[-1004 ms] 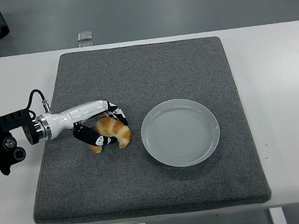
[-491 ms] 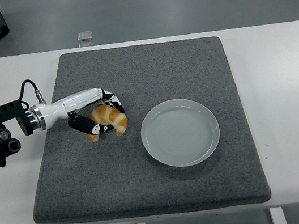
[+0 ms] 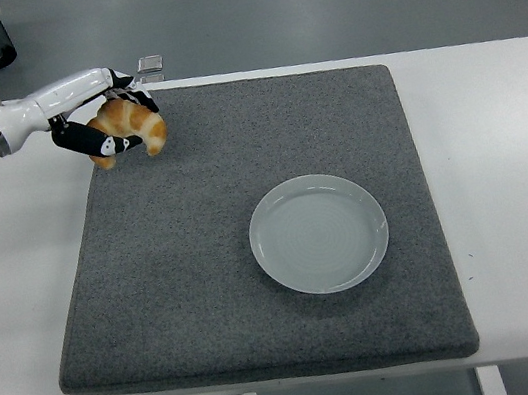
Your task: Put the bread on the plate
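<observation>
**Q:** so where's your arm right now?

**A:** My left hand (image 3: 107,117) is way up in the upper left of the frame, coming in from the left edge with the white forearm angled a bit upward toward the right. My fingers (image 3: 92,138) are curled around the bread (image 3: 133,126), a croissant, with the black thumb below it and the fingers over the top. It hangs over the top left corner of the grey mat (image 3: 205,268).

**Q:** and the plate?

**A:** The plate (image 3: 319,234) sits right of center on the mat, well apart from the croissant, down and to the right of it. All of this is on the white table (image 3: 502,168).
</observation>
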